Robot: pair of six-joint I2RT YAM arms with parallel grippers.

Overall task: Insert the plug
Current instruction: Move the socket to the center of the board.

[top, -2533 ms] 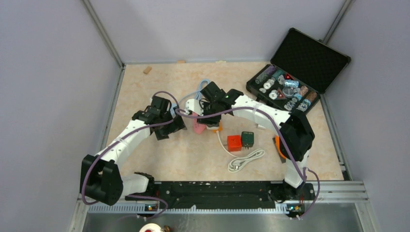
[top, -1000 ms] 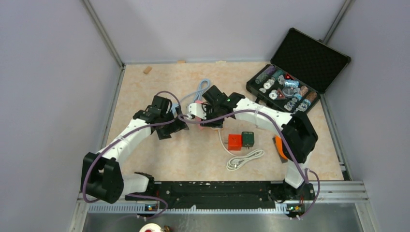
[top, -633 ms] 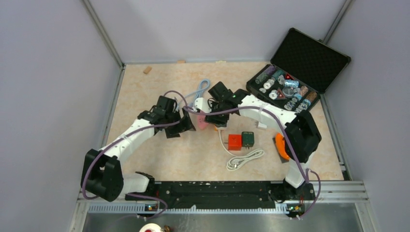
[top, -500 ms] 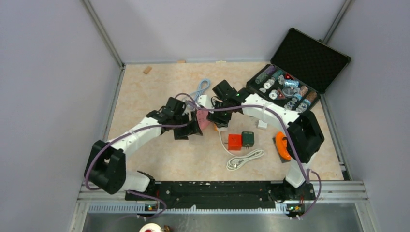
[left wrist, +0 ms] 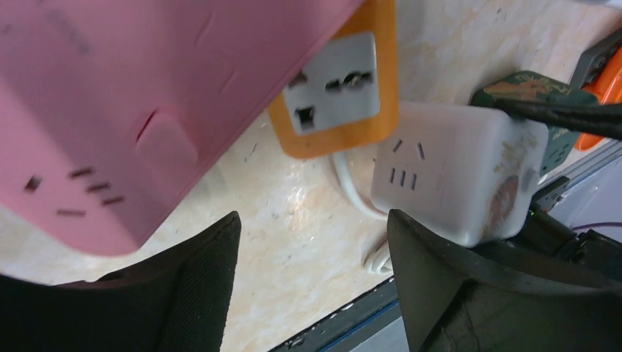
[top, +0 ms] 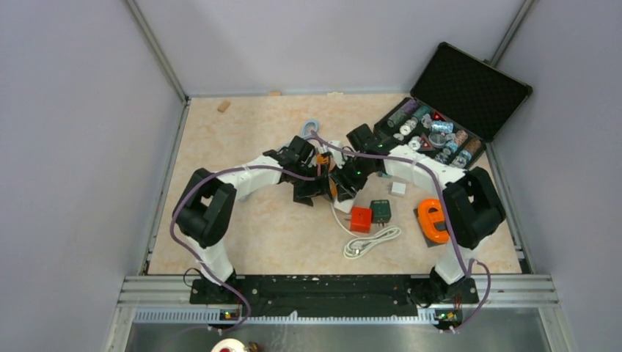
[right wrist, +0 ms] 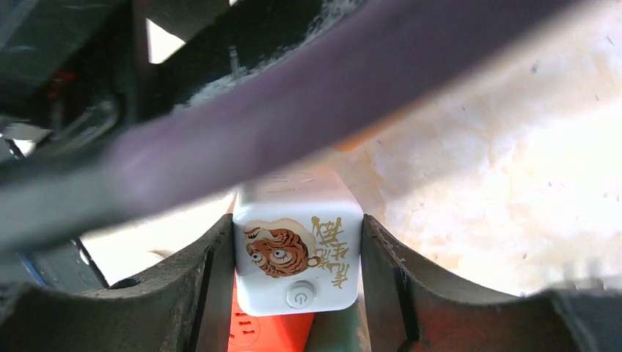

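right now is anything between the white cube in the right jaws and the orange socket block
Nothing solid shows between them. In the left wrist view the white cube sits beside the orange socket block, with only table and a white cord in the gap. The pink block overlaps one corner of the socket block, its holes uncovered.

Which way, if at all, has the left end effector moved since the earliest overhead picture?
Yes. The left end effector has moved rightward, closer to the open black case.
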